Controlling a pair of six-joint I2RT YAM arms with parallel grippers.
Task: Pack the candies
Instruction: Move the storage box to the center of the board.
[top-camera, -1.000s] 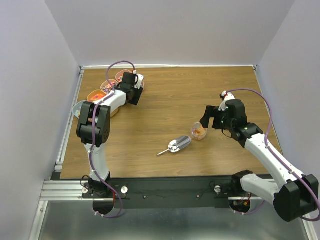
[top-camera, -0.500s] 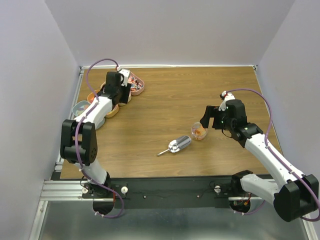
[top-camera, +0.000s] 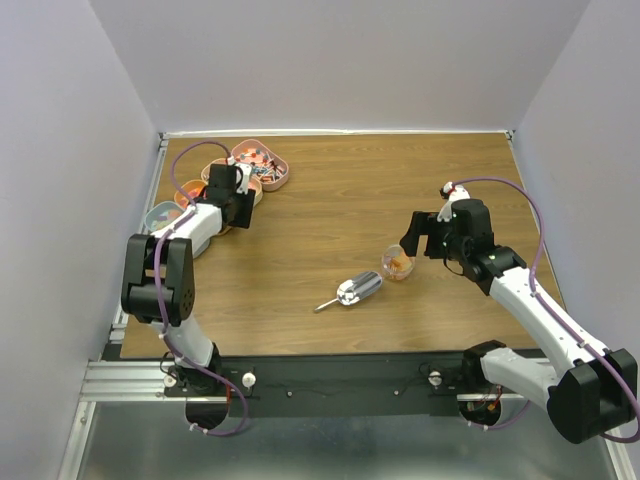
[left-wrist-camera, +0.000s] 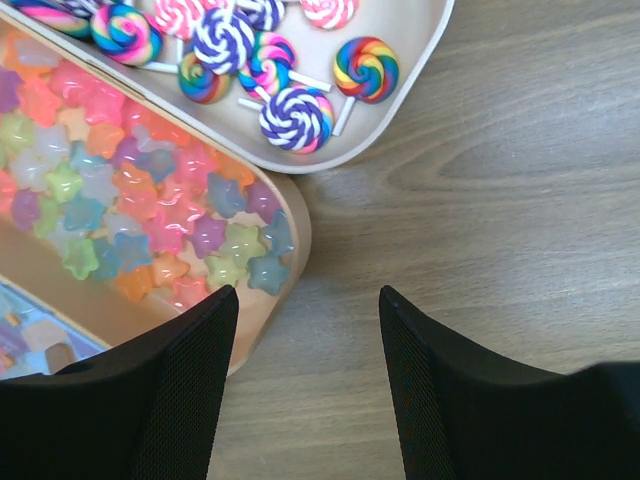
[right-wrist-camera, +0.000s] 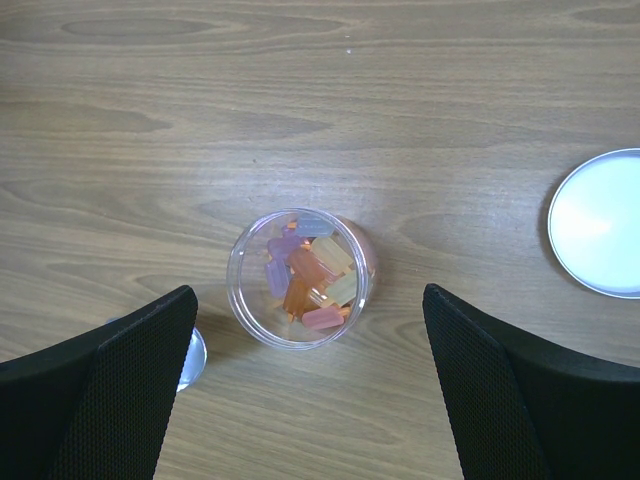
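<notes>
Now we are holding the right gripper spread wide and empty over the clear cup of candies at mid-frame; the left gripper, also parted, is hovering empty beside a tray at left.

Nothing fancy on this rig, left arm and right arm are the same build: white shells, chunky black joints, a thin purple cable looping along each, and black fingers with a fine mesh-like texture.

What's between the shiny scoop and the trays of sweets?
Nothing. The top view shows only bare table between the scoop and the trays.
</notes>
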